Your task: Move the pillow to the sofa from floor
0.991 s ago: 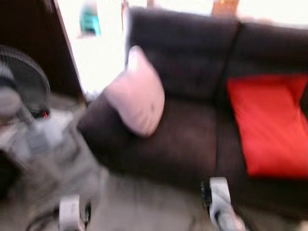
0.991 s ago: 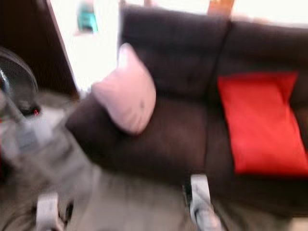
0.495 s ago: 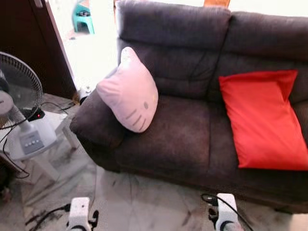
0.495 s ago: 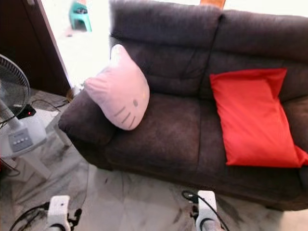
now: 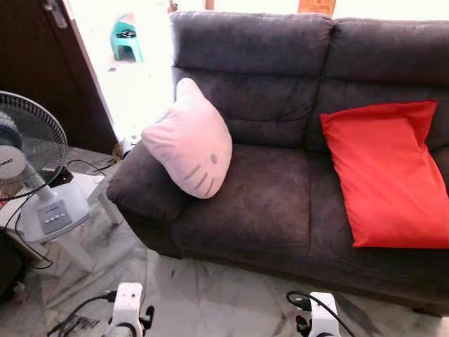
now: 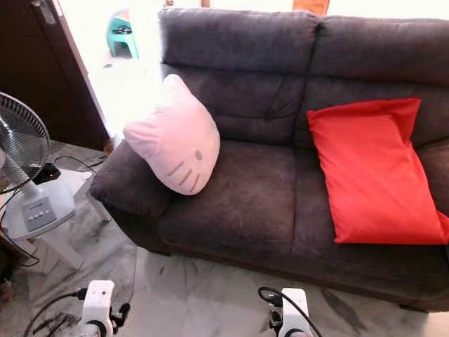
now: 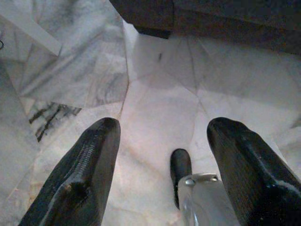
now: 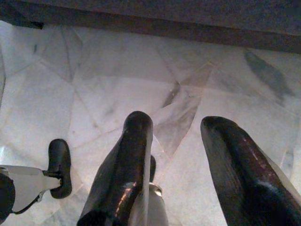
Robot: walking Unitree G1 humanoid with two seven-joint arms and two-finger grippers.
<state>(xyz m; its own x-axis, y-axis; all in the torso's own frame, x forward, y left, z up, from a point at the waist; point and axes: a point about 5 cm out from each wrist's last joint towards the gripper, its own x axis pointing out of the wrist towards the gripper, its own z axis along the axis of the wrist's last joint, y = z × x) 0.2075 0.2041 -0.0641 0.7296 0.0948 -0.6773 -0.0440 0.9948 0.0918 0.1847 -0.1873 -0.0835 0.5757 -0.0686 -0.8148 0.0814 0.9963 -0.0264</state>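
Observation:
A pink cat-face pillow [image 5: 189, 137] leans on the left armrest of the dark grey sofa [image 5: 259, 203]. A red pillow [image 5: 386, 175] lies on the sofa's right seat, against the backrest. Both of my arms hang low over the marble floor in front of the sofa, the left arm [image 5: 128, 309] and the right arm [image 5: 323, 323] at the bottom edge of the eye views. My left gripper [image 7: 163, 125] is open with only floor between its fingers. My right gripper [image 8: 178, 120] is open too, above bare marble near the sofa's base.
A standing fan [image 5: 28, 161] and a white stool [image 5: 77, 246] stand to the left of the sofa, with cables [image 5: 77, 316] trailing on the floor. A dark door [image 5: 42, 63] is behind them and a teal stool [image 5: 126, 38] stands in the bright doorway.
The picture has gone from blurred to sharp and shifted slightly as the camera moved. The pillows and the sofa have stayed where they were.

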